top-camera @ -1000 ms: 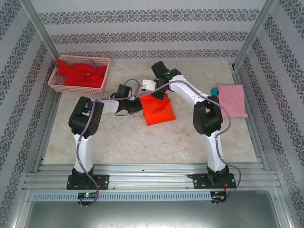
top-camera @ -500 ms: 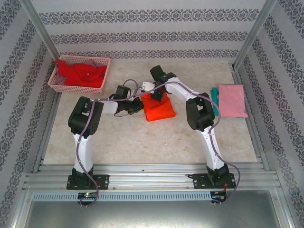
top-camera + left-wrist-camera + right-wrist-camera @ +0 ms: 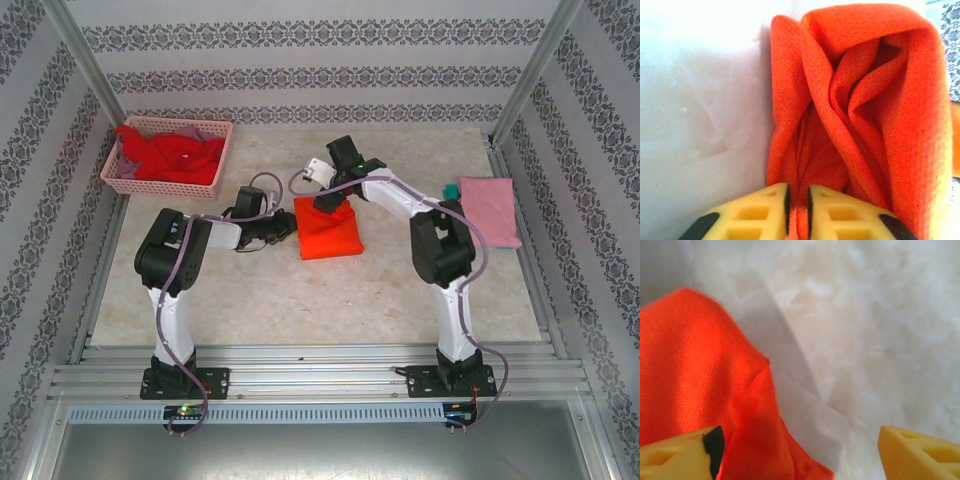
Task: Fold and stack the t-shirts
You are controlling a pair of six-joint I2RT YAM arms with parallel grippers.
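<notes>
Folded orange t-shirt (image 3: 331,232) laid on the desk (image 3: 300,290), its bunched edge being released by the left pincer (image 3: 797,202), right pincer (image 3: 799,437) held wide apart over its corner

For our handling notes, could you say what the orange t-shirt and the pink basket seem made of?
The orange t-shirt looks like soft matte knit, likely sports mesh: tiny holes dot the weave and it folds limply. The pink basket seems rigid moulded plastic, given its open lattice wall.

A robot lab cell: aluminium frame posts (image 3: 85,60) and patterned wall panels (image 3: 320,60) enclose a worktable (image 3: 300,290).
</notes>
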